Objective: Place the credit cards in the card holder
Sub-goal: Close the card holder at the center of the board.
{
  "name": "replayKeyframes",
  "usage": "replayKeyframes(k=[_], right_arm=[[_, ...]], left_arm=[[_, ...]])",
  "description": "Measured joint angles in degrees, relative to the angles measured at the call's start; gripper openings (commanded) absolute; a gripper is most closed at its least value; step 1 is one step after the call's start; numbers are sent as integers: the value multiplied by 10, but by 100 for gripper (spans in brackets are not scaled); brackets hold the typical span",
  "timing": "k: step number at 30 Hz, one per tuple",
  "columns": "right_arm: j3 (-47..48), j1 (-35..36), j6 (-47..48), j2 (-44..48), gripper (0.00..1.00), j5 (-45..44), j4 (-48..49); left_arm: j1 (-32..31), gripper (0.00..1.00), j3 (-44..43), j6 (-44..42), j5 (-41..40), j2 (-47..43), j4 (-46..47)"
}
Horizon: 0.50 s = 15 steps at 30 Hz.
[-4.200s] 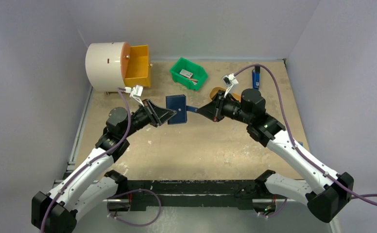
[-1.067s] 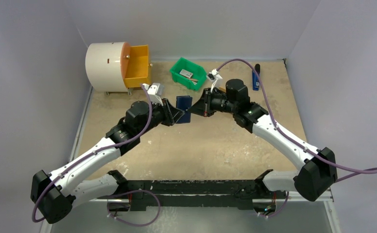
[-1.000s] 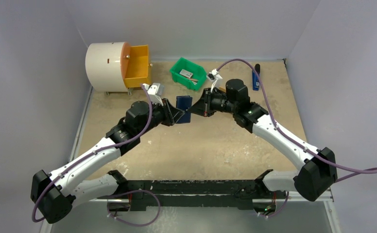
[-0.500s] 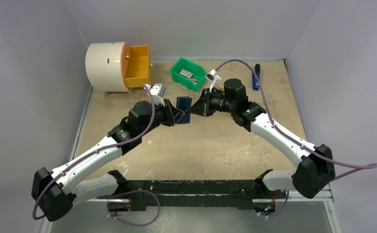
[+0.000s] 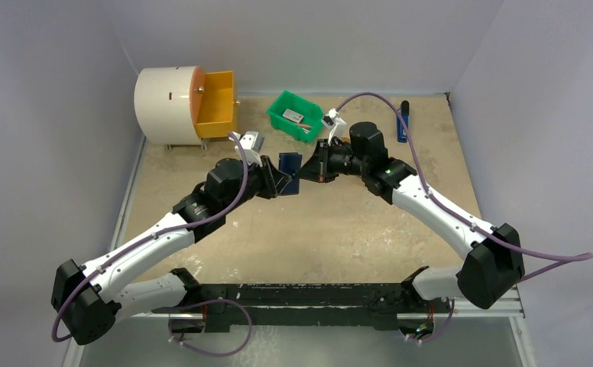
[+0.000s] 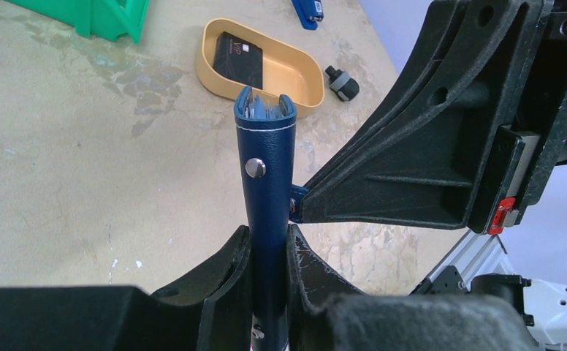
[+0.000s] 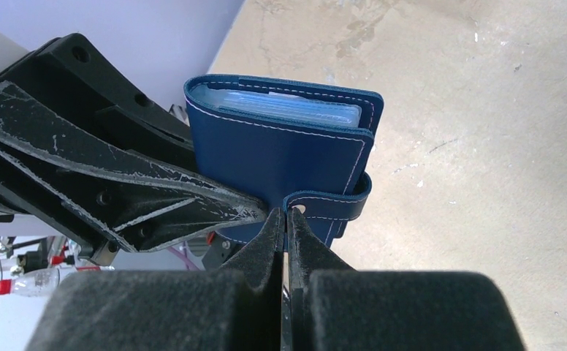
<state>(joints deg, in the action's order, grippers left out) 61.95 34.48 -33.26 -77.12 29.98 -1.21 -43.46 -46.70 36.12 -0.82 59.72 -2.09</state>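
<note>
- Your card holder now stands on edge in the air, just on the near side of the green bin. A few seconds ago it faced a little more upward, and sat about as far from that bin.
- Over the last second both arms have crept a little closer to the green bin. Neither grip looks any different.
- Your left tool is clamped on the holder's lower edge, one finger on each face. The light stud shows bare above those fingers.
- Your right tool is pressed together on the end of the snap tab, with nothing but the strap between its fingers.
- With the stud uncovered, I judge the tab unfastened, yet the holder is not spread. Its covers sit close together, and the clear sleeves show only along the top edge.
- Neither tool carries a card. A black card lies in the tan tray, on the bench beside the green bin.
- For the task, this puts you in the opening step, with no loading begun.
- Turning the holder on edge likely lets your right tool draw the tab sideways and swing a cover away.
- The tab is thin, so a hard tug could slip it free or twist the holder in your left tool.
</note>
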Motion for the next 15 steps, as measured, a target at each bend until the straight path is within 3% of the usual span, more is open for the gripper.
replayKeyframes(k=[15], right_arm=[[3,0,1,-6,0,-5,-33]], left_arm=[[-31,0,-1,-10,-25,16,-2]])
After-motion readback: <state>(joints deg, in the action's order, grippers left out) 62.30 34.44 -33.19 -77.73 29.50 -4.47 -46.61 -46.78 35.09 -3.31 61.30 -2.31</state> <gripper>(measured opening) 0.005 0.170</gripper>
